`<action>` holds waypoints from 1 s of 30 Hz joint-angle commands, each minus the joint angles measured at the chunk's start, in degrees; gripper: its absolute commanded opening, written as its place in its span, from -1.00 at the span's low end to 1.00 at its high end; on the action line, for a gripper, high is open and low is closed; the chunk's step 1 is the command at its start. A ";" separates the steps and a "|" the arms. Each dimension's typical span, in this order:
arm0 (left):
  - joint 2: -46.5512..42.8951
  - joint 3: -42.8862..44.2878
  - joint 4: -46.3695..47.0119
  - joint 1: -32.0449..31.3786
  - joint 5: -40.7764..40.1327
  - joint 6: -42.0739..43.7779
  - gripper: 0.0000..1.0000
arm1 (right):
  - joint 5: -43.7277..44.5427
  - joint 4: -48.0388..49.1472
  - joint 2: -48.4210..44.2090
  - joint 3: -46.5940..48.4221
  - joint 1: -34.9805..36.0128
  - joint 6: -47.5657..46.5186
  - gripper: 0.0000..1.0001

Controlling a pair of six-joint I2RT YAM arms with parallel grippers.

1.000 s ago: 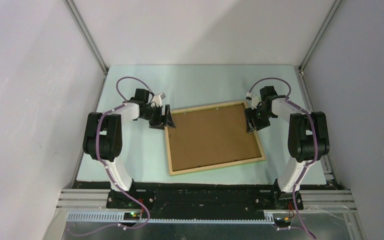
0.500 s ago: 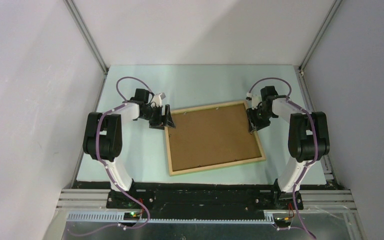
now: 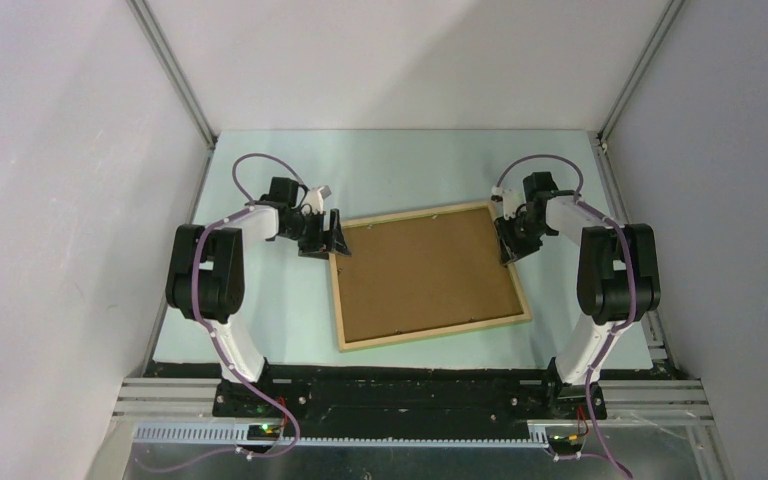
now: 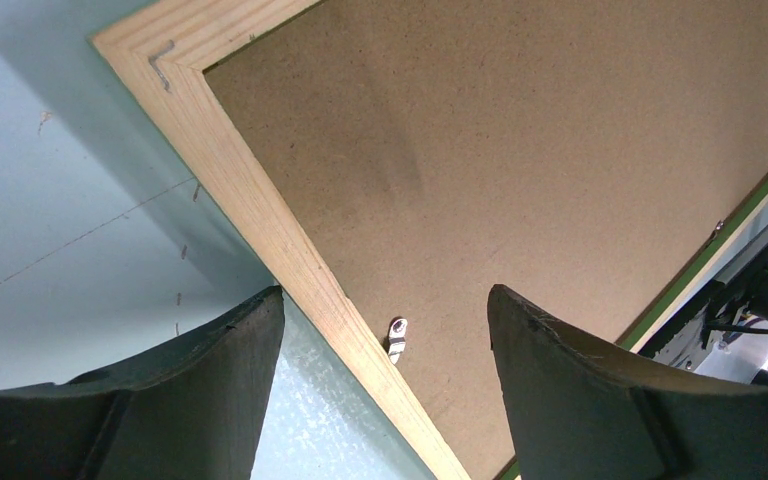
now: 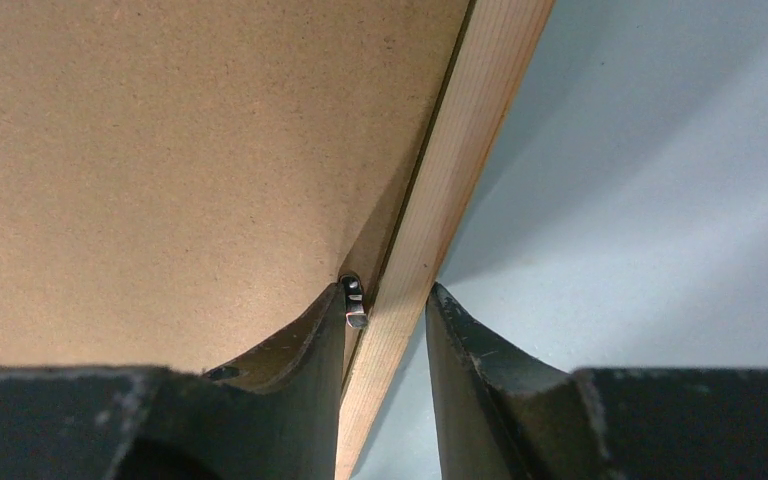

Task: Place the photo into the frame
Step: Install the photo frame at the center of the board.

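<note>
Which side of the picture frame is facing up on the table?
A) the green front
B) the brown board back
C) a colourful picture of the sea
B: the frame lies flat with its light wood rails around a plain brown board facing up, and no picture shows.

Soft, even overhead light on the table (image 3: 400, 160). In my wrist views the frame (image 4: 260, 230) casts a faint shadow; near foreground blurs.
</note>
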 commanded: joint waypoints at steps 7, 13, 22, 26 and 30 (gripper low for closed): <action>-0.35 -0.36 -1.61 0.44 -1.73 1.06 0.61 | -3.39 -0.97 0.11 -0.16 0.97 -5.35 -0.37; -0.38 -0.32 -1.73 0.45 -1.83 1.18 0.61 | -4.20 -1.25 1.01 -0.15 0.71 -6.12 -0.23; 0.20 -0.06 -1.89 0.42 -1.72 1.28 0.61 | -6.35 -2.42 2.62 1.65 -0.37 -8.85 0.01; 0.19 -0.06 -1.99 0.41 -1.74 1.37 0.61 | -7.00 -3.12 3.38 2.72 -0.75 -9.60 -0.03; 0.25 0.03 -2.16 0.44 -1.79 1.45 0.61 | -8.23 -4.80 4.13 4.19 -1.65 -10.78 -0.06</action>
